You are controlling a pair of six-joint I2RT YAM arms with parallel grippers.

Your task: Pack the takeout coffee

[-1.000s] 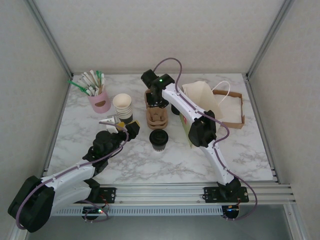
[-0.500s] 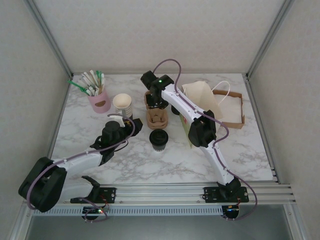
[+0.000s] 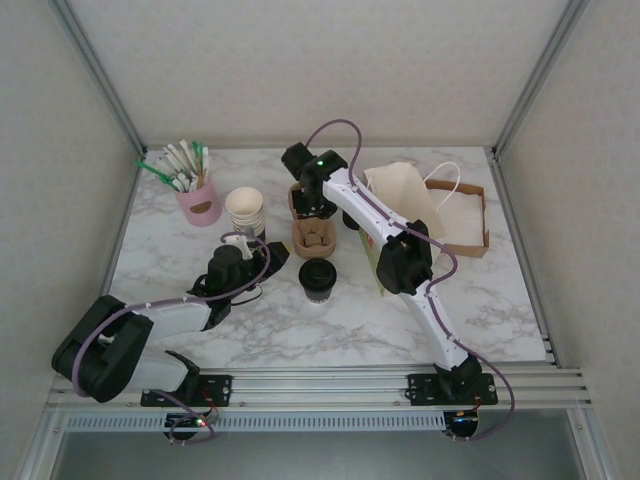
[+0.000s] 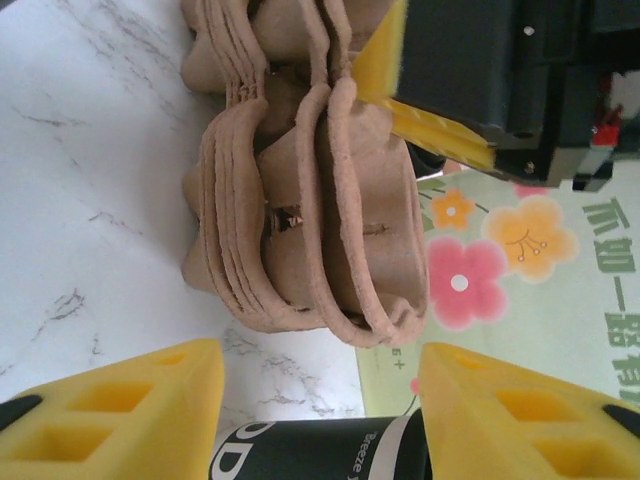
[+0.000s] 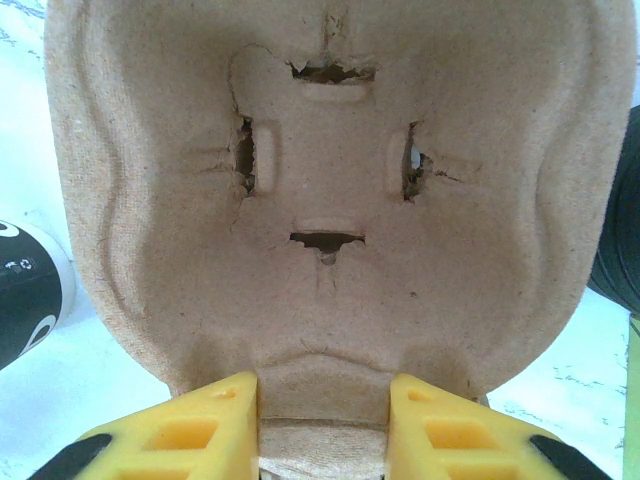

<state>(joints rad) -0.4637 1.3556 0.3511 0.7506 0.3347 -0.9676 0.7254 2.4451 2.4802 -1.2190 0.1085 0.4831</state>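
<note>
So the left hand [image 4: 320, 352] just swung in, jaws narrowing by the takeout coffee [image 3: 318, 280], can't tell if it's gripped yet; the right hand [image 5: 322, 390] pinches the carrier [image 5: 330, 200], so loading looks next.

A white marble-patterned table [image 3: 500, 300] is standing inside a booth, and pale, finely textured wall panels [image 3: 320, 60] are closing it in at the back and on both sides. Aluminium frame posts [image 3: 100, 75] are slanting up along the back corners, while a ribbed metal rail [image 3: 330, 385] is running along the near edge. Soft, even light is falling from above and casting only faint shadows on the tabletop.
</note>
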